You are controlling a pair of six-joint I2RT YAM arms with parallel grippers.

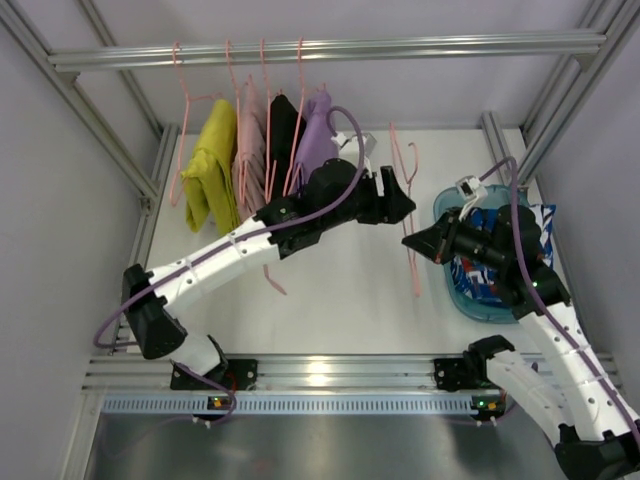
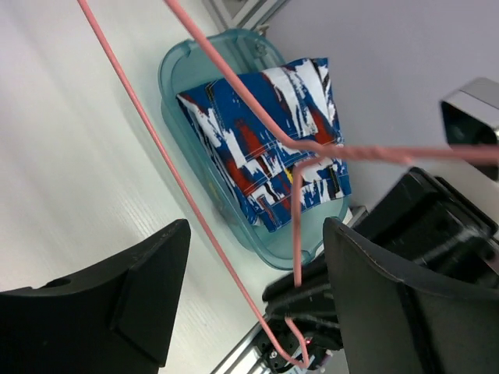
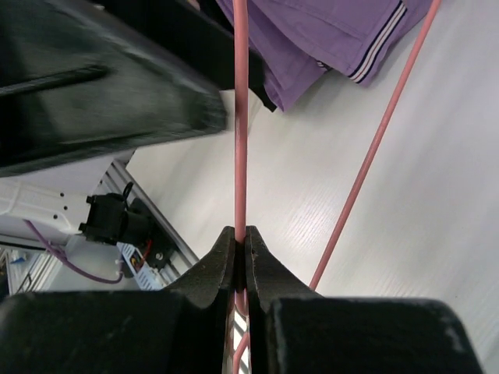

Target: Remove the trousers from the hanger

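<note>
Removal step looks done — trousers lie in tub; right gripper clenches bare hanger, left gripper released — next: probably park hanger.

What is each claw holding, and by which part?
Right claw: pinched shut on the pink hanger, on a straight run of its wire. Left claw: open, gripping nothing.

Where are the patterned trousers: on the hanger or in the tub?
In the tub: the trousers lie folded inside it; the pink hanger is bare.
</note>
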